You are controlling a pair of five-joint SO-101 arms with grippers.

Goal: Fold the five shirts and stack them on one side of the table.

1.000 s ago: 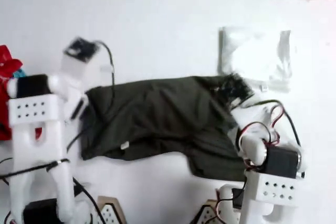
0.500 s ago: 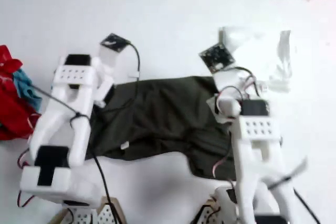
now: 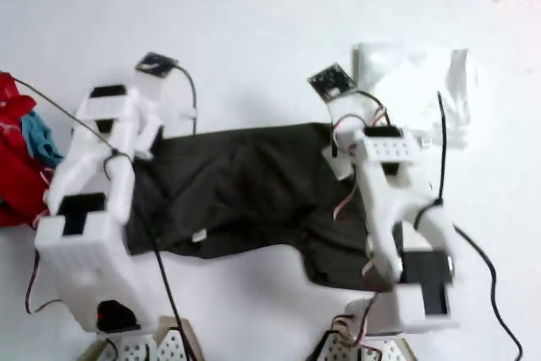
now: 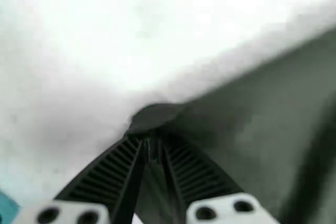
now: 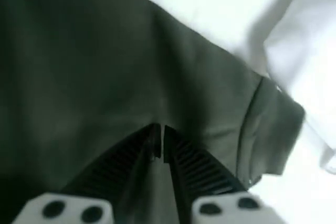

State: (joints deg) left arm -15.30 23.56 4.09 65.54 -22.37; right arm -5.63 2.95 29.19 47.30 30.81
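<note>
Left claw (image 4: 151,148): pressed together, pinching the edge of the dark shirt (image 3: 245,188). Right claw (image 5: 159,141): pressed together on the same shirt's fabric. The dark shirt lies spread across the desk (image 3: 254,40). A crumpled plastic bag (image 3: 410,90) lies near its far right corner.

dark olive shirt (image 3: 245,183), plastic bag (image 3: 414,90), red garment (image 3: 17,175), white table (image 3: 254,31).

high view looks down over the table (image 3: 254,31); both wrist views sit close above its dark shirt (image 3: 254,192).
</note>
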